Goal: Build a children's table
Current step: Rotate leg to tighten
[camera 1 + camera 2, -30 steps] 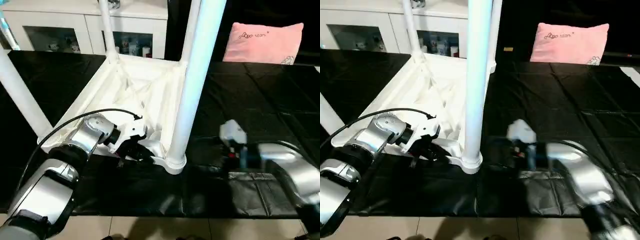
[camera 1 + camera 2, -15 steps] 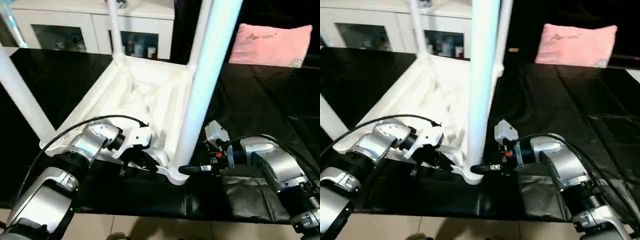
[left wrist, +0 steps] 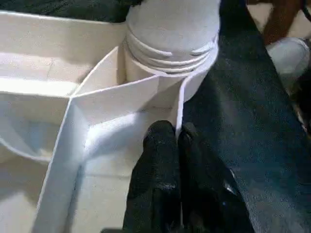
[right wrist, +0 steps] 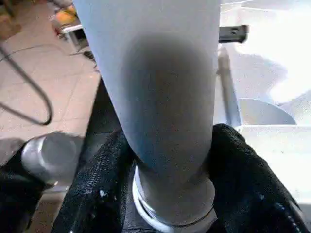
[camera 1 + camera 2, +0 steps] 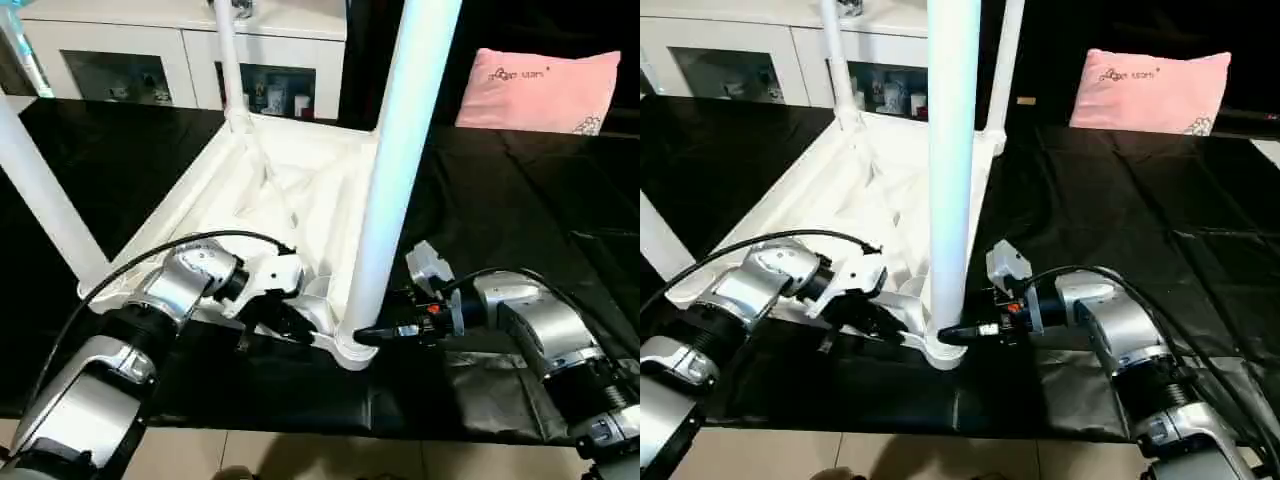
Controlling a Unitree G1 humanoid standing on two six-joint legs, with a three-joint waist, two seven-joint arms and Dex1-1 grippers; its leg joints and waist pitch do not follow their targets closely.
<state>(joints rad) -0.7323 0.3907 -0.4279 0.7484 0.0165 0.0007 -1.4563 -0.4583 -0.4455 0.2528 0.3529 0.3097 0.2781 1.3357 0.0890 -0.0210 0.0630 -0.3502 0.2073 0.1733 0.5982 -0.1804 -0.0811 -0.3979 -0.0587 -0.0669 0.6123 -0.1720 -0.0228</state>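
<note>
Tabletop [image 5: 290,190] lies underside up on a black sheet [image 5: 520,210] over pale tile floor [image 5: 300,455]; white cabinet [image 5: 170,60] and pink pillow [image 5: 540,90] behind. Left gripper [image 3: 175,138] pinched on the tabletop's rim beside the near corner socket. Right gripper [image 4: 167,160] clamps the near leg [image 5: 395,170] just above that socket

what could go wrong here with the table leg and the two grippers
1. The right gripper has its fingers around the near leg just above its corner socket; the leg rises tall above that low hold, so a sideways pull might lever it or crack the socket.
2. The left gripper pinches only a thin rib of the upturned tabletop; if the leg is twisted, the rib may slip out and the table could slide on the black sheet.
</note>
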